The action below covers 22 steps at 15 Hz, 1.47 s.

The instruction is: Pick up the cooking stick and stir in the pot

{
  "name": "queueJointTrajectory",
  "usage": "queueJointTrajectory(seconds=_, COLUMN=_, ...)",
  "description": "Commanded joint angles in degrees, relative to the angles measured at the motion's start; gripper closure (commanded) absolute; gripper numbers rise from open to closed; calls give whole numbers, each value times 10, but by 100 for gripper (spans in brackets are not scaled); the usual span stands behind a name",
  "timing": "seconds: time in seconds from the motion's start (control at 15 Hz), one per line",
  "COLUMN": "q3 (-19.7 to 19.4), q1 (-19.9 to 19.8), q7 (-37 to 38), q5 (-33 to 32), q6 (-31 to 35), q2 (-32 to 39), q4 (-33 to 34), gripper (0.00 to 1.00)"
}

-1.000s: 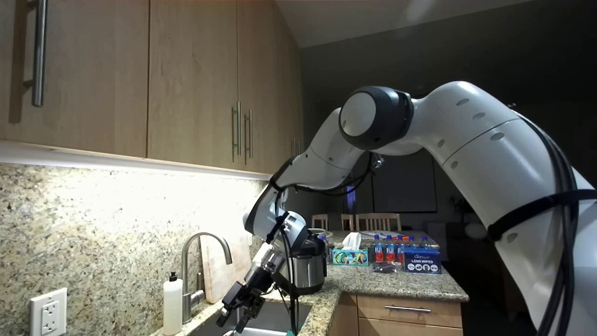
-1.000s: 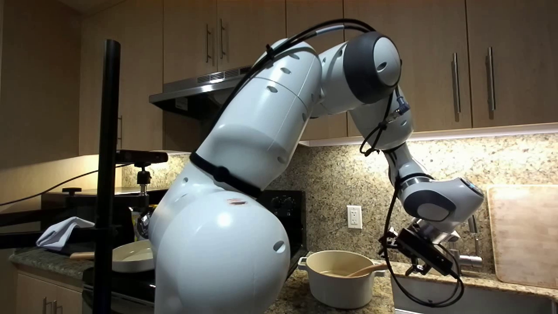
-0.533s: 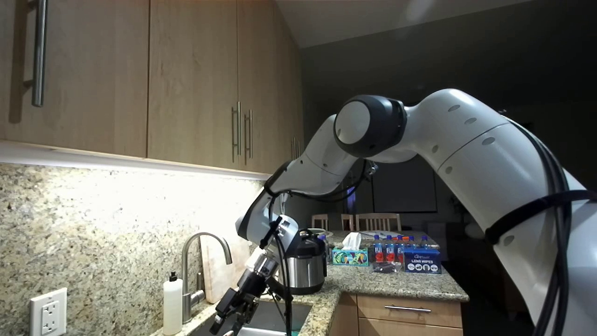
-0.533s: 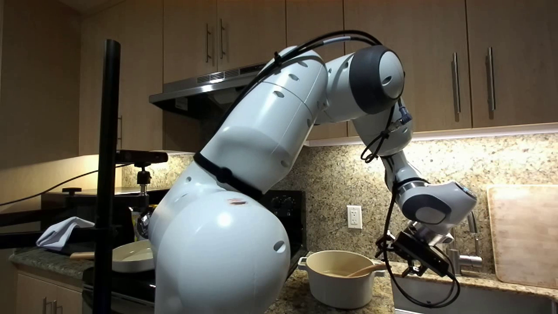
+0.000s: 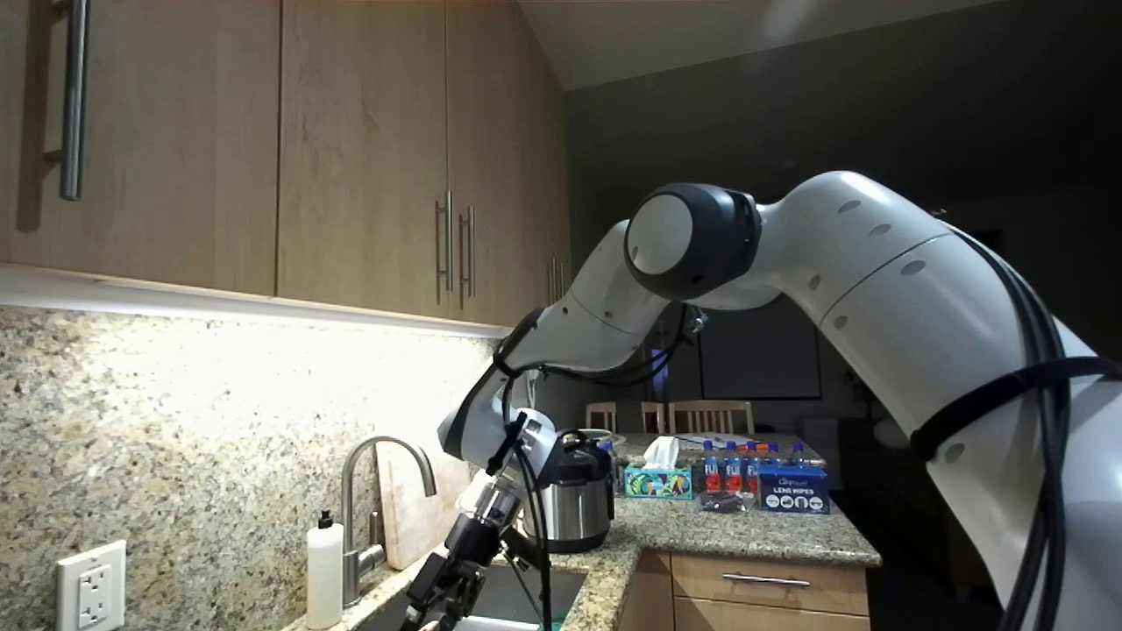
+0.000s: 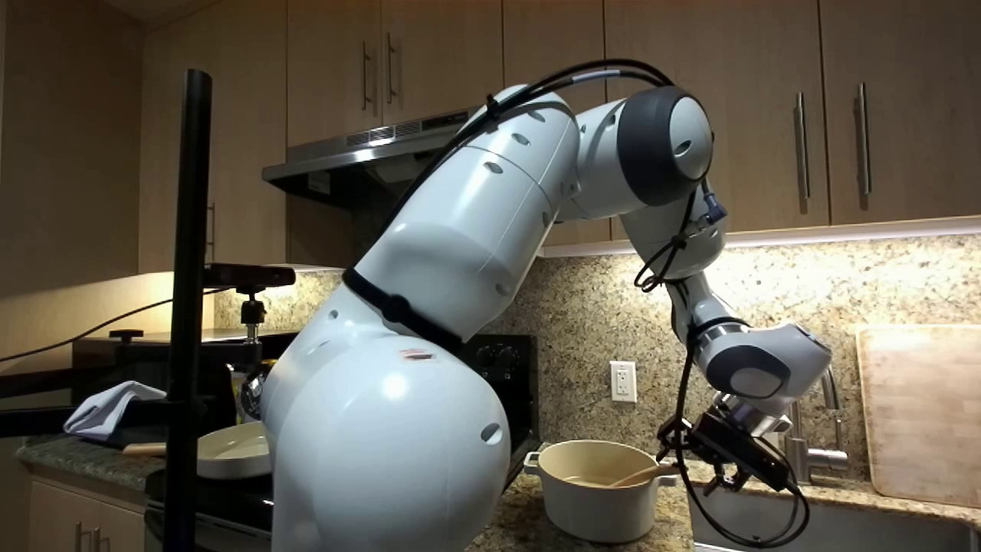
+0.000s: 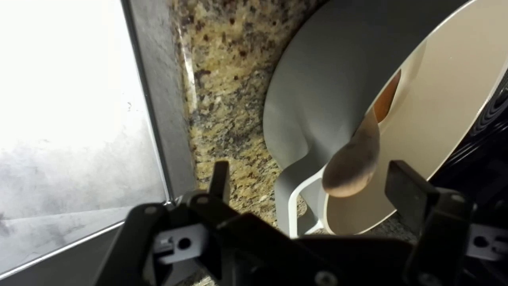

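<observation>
Wooden and brown, the stick [image 7: 352, 167] leans over the rim of the pale pot [image 7: 313, 95], right of centre in the wrist view. At the bottom of that frame the tool [image 7: 310, 178] is spread wide, holding nothing; the stick's end shows between its fingers [image 7: 408, 190], clear of both. The speckled table [image 7: 234, 51] shows at upper middle, the metal sink [image 7: 79, 178] at left.

In the wrist view, pot [image 7: 317, 79] cropped top and right, cooking stick [image 7: 352, 165] partly hidden inside it
</observation>
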Motion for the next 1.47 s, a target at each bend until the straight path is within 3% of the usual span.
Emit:
queueJointTrajectory(seconds=0.0, q3=9, q1=-9, q7=12, q5=-26, q6=-18, q2=5, q4=9, gripper=0)
queueJointTrajectory(seconds=0.07, q3=11, q1=-9, q7=12, q5=-29, q6=-17, q2=5, q4=9, gripper=25)
queueJointTrajectory(seconds=0.13, q3=12, q1=-9, q7=13, q5=-29, q6=-11, q2=5, q4=7, gripper=26)
queueJointTrajectory(seconds=0.67, q3=23, q1=-11, q7=5, q5=-24, q6=-7, q2=2, q4=22, gripper=78)
queueJointTrajectory(seconds=1.4, q3=31, q1=-7, q7=-6, q5=-7, q6=-11, q2=-69, q4=-41, gripper=92)
